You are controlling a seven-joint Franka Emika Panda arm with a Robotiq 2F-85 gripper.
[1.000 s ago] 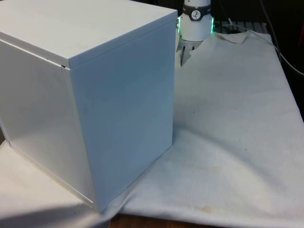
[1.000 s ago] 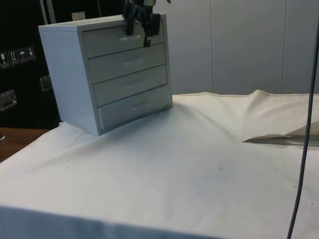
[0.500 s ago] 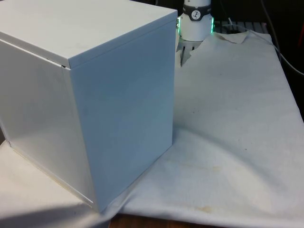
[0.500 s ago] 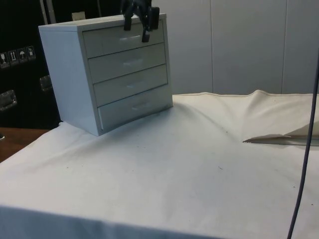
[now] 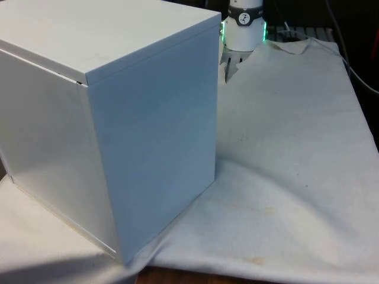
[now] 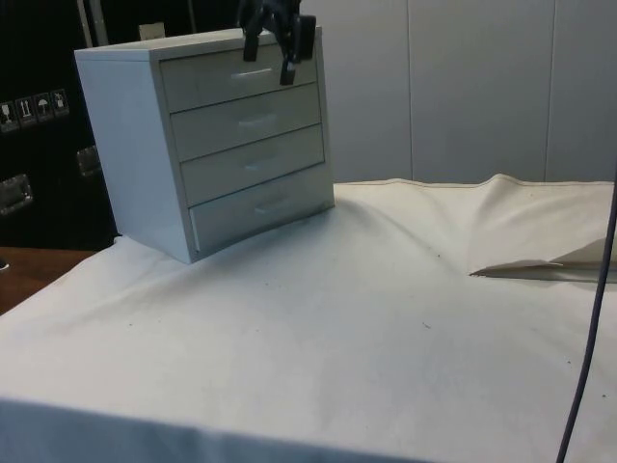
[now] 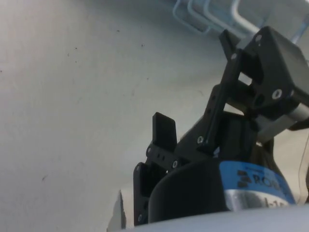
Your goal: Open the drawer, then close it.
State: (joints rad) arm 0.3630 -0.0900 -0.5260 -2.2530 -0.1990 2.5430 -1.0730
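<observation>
A white chest of drawers (image 6: 207,145) stands on a table covered by a white cloth (image 6: 366,328); it has four drawers stacked one above another, all flush with the front, each with a small pale handle. The black gripper (image 6: 275,43) hangs in front of the top drawer (image 6: 236,75), at the chest's upper edge; its fingertips sit just beside that drawer's handle (image 6: 253,72), which lies a little to one side of the jaws and level with them. The jaws stand parted, with nothing between them; the wrist view shows one finger (image 7: 164,131) set well apart from the other, and pale handles beyond the gripper (image 7: 195,87). In the front view the chest (image 5: 112,118) turns its plain back and side to the camera; the cloth (image 5: 290,177) stretches away beside it.
</observation>
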